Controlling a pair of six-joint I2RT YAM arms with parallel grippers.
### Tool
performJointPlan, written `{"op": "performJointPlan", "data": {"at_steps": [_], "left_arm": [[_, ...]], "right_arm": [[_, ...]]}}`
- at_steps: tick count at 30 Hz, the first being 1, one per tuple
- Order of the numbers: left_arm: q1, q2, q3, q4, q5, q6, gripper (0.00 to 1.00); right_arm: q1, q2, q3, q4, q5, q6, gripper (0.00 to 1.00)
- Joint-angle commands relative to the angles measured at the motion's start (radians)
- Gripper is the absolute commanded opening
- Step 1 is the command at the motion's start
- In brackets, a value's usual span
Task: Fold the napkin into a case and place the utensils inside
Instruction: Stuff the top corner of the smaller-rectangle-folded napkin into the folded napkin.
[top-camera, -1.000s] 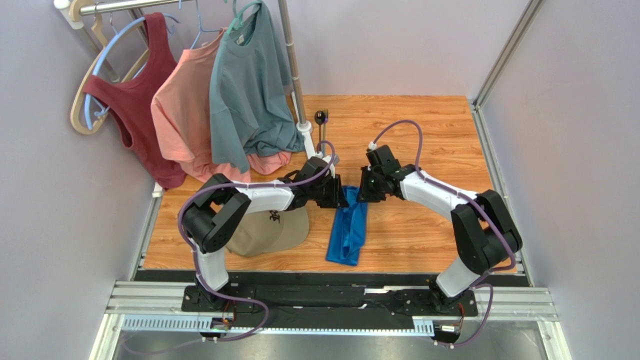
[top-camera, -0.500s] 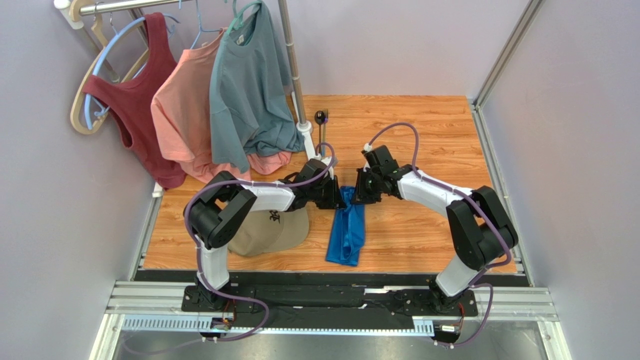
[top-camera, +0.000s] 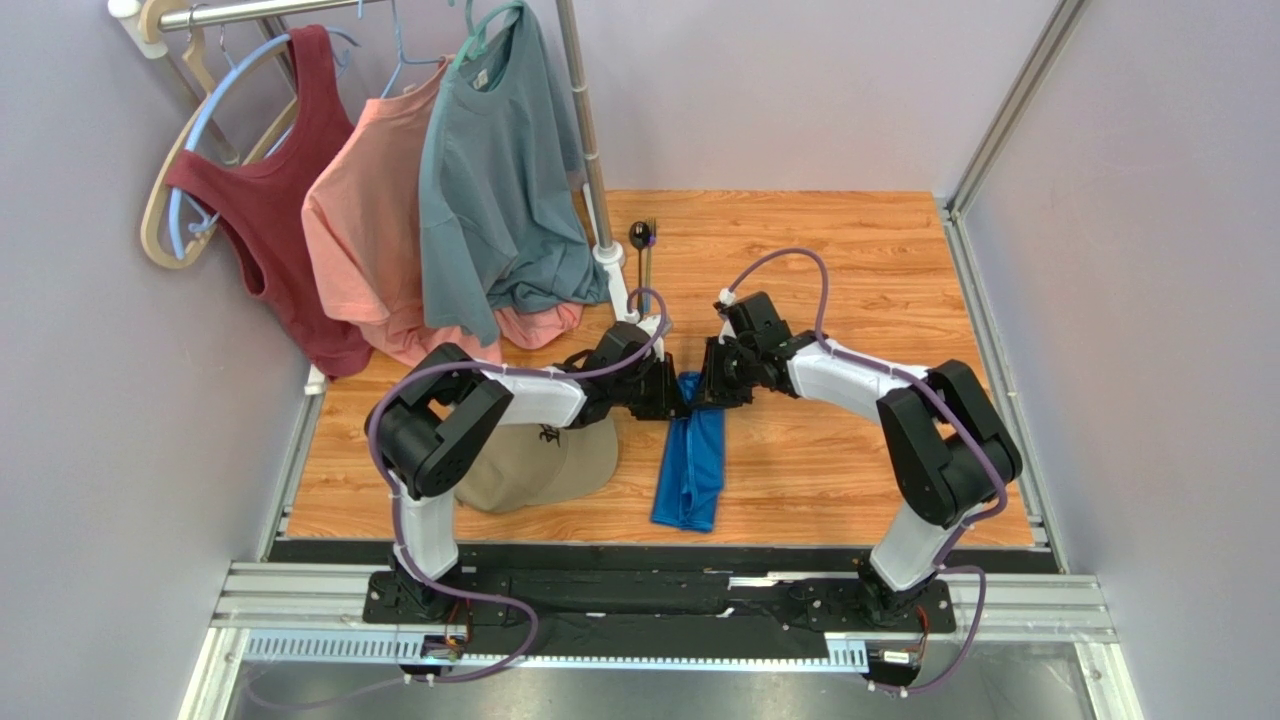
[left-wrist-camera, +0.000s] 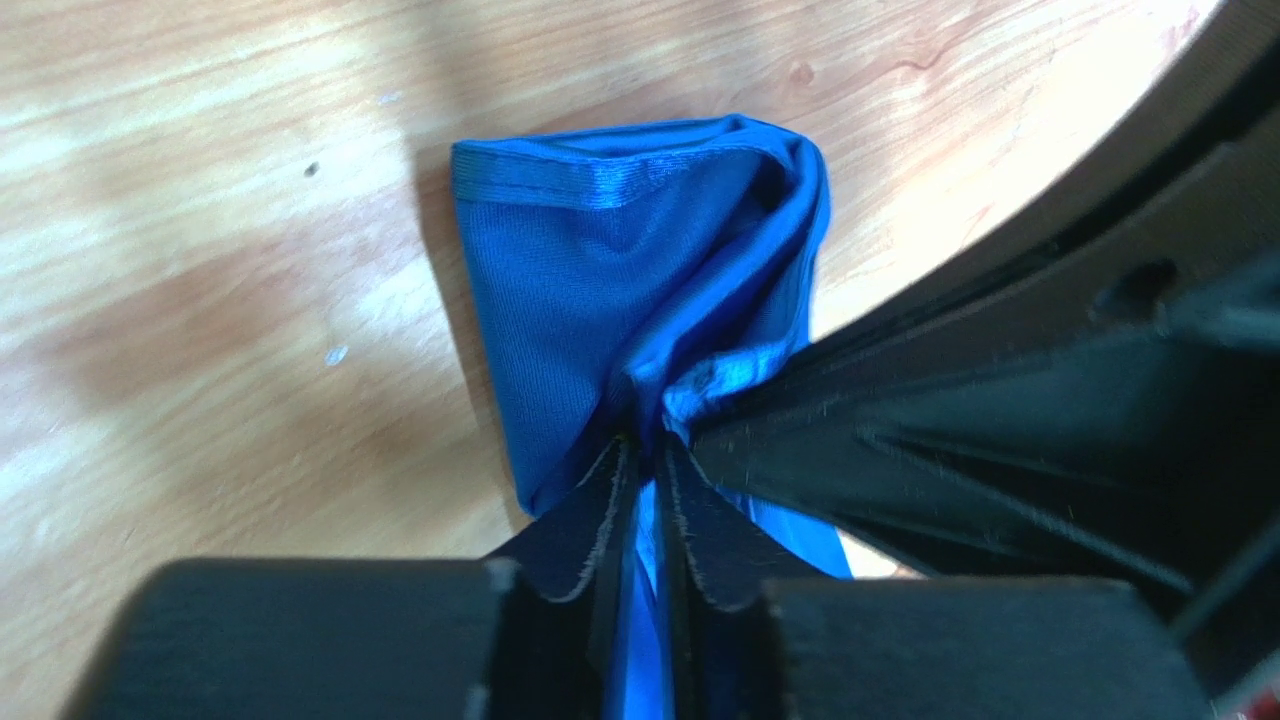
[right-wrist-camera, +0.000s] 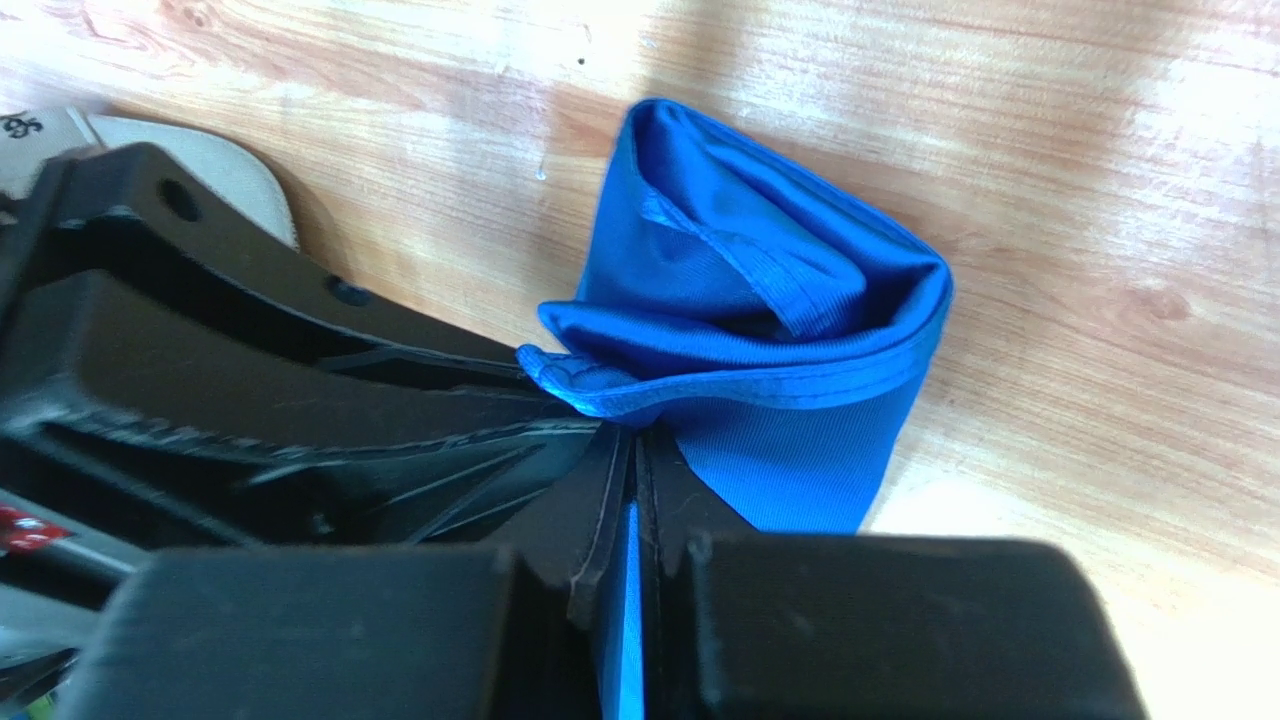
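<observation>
— Left pincer (left-wrist-camera: 643, 450) is nipped onto a blue fold of the napkin (left-wrist-camera: 601, 255). Its wrist view shows cloth squeezed between the two fingers.
— And the right pincer (right-wrist-camera: 631, 443)?
— Likewise clamped, on a thin blue edge that runs up between its fingers. Only its own camera shows that. From above, neither grip is visible: the two heads simply meet over the napkin's far end.
— What does the top view add?
— The napkin lies as a narrow, rumpled strip on the table (top-camera: 842, 255), reaching toward the near edge, just beside a tan cap (top-camera: 541, 465). A black spoon (top-camera: 643, 237) lies well apart, by the rack pole (top-camera: 589, 165). Neither wrist view shows the spoon.
</observation>
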Motion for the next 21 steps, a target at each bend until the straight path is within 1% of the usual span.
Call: {"op": "performJointPlan", "data": {"at_steps": [1, 5, 7, 12, 13, 17, 18, 21], "left_arm": [[0.011, -0.078, -0.044, 0.016, 0.012, 0.021, 0.22], [0.046, -0.135, -0.050, -0.024, 0.044, 0.022, 0.25], [0.058, -0.160, -0.069, -0.013, 0.046, 0.013, 0.27], [0.081, -0.166, -0.040, -0.042, 0.047, 0.041, 0.32], [0.083, -0.158, -0.021, -0.060, 0.040, 0.044, 0.39], [0.086, -0.120, 0.038, -0.099, 0.026, 0.067, 0.53], [0.086, -0.112, 0.048, -0.107, 0.026, 0.076, 0.59], [0.086, -0.083, 0.083, -0.133, 0.021, 0.093, 0.60]], "right_arm": [[-0.001, 0.022, -0.005, 0.078, -0.038, -0.002, 0.07], [-0.004, 0.034, -0.013, 0.102, -0.061, -0.002, 0.08], [-0.004, 0.039, -0.014, 0.113, -0.070, -0.001, 0.08], [-0.007, 0.045, -0.014, 0.118, -0.079, -0.005, 0.08], [-0.007, 0.047, -0.016, 0.121, -0.084, -0.007, 0.08], [-0.006, 0.045, -0.019, 0.127, -0.088, -0.004, 0.09], [-0.006, 0.045, -0.017, 0.127, -0.090, -0.002, 0.09], [-0.006, 0.047, -0.014, 0.128, -0.095, -0.004, 0.10]]}}
